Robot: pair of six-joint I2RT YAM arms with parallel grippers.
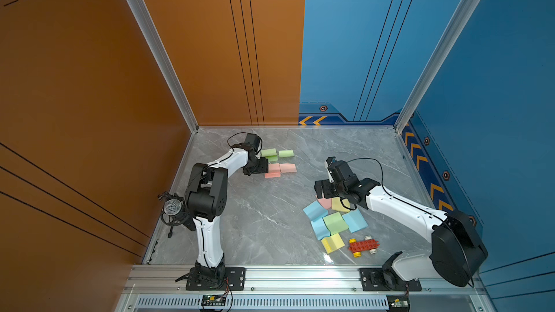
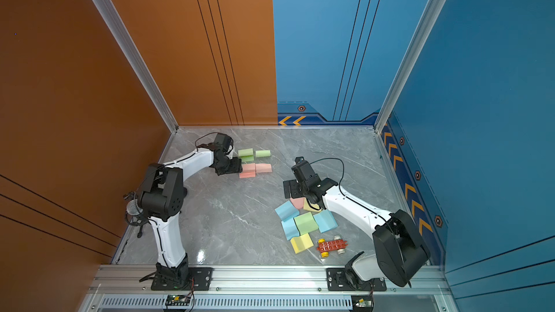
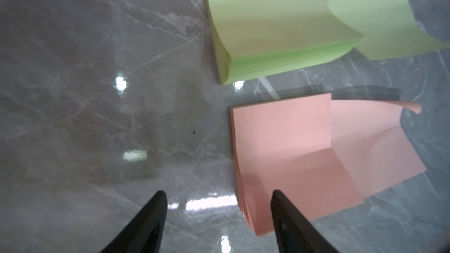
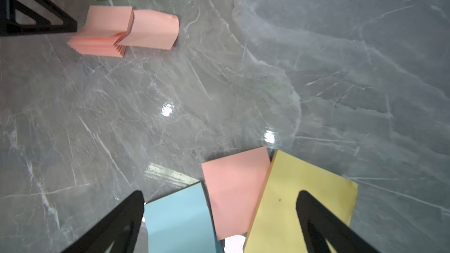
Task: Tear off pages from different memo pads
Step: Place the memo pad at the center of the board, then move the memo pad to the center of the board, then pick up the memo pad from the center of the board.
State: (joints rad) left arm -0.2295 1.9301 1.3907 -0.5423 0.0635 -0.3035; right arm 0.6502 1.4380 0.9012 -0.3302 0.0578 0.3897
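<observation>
l wrist view: left claw (image 3: 217, 193) jaws apart, nothing btwn them, low over the grey marble worktop (image 3: 85, 93). one finger sits in front of the pink pad (image 3: 280, 147) corner; touching or not, can't tell. a loose pink page (image 3: 379, 142), one corner curled, lies against that pad's right side. green pad (image 3: 275, 20) is just beside it across a strip of bare worktop, w/ a curled green page (image 3: 394, 13) next to it.

both top views: this group sits at abt 11 o'clock from worktop centre, each page at 3 o'clock of its pad.

r wrist view: right claw (image 4: 220, 193) jaws wide apart, empty, hovering over three pads packed edge to edge: blue pad (image 4: 177, 215), 2nd pink pad (image 4: 233, 191), yellow pad (image 4: 299, 186). only this view shows the far pink pad's sheets fanned out in steps at its edge.

only the top views show the rest. the pile of pads (image 1: 335, 222) is at abt 4 o'clock from centre, the right claw over its 12 o'clock end. a lone yellow pad (image 1: 332, 243) lies at the pile's 6 o'clock. a red toy car (image 1: 362, 246) is at 3 o'clock of that pad, and a mic (image 1: 172, 207) is at 9 o'clock by the l arm.
</observation>
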